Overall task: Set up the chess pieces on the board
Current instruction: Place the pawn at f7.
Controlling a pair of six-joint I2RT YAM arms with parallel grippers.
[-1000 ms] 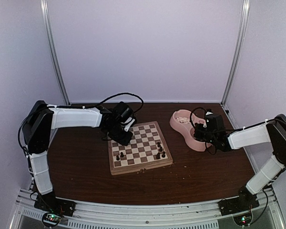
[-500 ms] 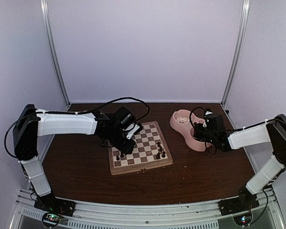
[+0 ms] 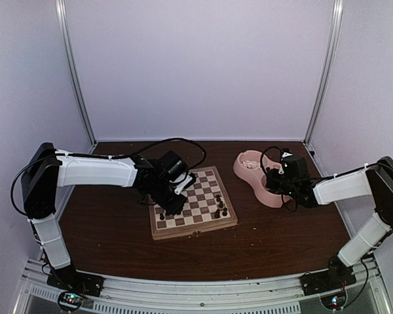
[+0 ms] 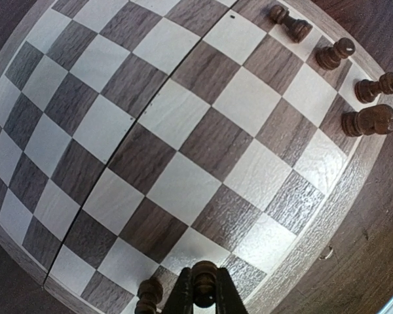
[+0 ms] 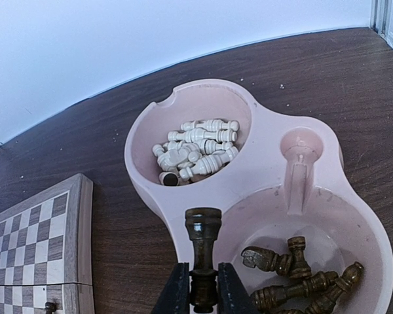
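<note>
**Q:** What was nearest to you just then?

**A:** My left claw point(image 4: 203, 297) was pinched narrow on a round-headed dark piece point(image 4: 204, 275). I held it roughly upright, with its long axis tilted somewhat off straight down. It hung over the edge row closest to that claw. A standing dark neighbour point(image 4: 148, 296) was just beside it, on the left in the wrist view.

**Q:** And further across the checks?

**A:** Along the opposite edge, three more dark pieces point(image 4: 334, 53) stood in a line, with a fourth beside the end one. As far as that view showed, no piece stood on the squares between.

**Q:** So what did the coming move turn on?

**A:** I judged that the target square lay directly beneath the claw. That called for a short straight drop and then a release. The risk was the neighbour, which stood close enough to be knocked by a finger as the claw spread.

**Q:** And your other side?

**A:** My right claw point(image 5: 203, 281) was closed on a flat-topped dark piece point(image 5: 204, 229), tilted further over. It was above the near compartment of the pink double bowl point(image 5: 249, 190), where the loose dark pieces point(image 5: 295, 271) lay on their sides. The cream pieces point(image 5: 196, 147) were heaped in the far compartment. From that claw the board lay off to the left, well apart, so my left arm was the nearer one to it.
</note>
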